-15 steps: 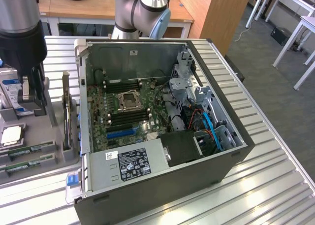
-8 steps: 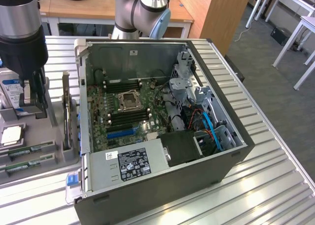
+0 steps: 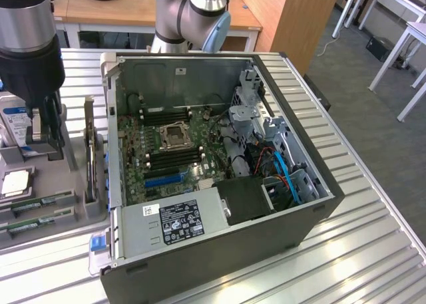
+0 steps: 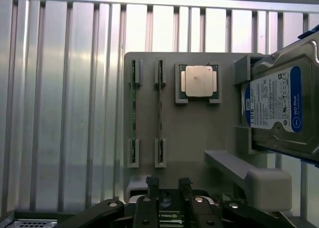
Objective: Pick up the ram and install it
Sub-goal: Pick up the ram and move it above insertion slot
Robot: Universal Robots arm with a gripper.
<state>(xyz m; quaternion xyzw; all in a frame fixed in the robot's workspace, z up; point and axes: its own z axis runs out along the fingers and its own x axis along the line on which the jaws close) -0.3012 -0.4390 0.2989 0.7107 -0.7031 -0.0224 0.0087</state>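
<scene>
Tray (image 4: pixel 199 138) holds two ram (image 4: pixel 160 108) sticks, processor (image 4: pixel 199 81), hard drive (image 4: pixel 279 106); claw (image 4: pixel 168 184) released above.

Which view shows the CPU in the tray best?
The wrist view: there the CPU is seen whole and straight from above, sitting in its holder on the grey tray. The exterior view shows the CPU only at a slant, close to the exterior view's left edge.

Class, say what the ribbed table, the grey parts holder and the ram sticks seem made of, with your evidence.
Table: probably aluminium, ribbed and shiny with bright reflections. Parts holder: likely matte grey plastic, showing no glare. Ram sticks: green circuit board, standing on edge in slots.
</scene>
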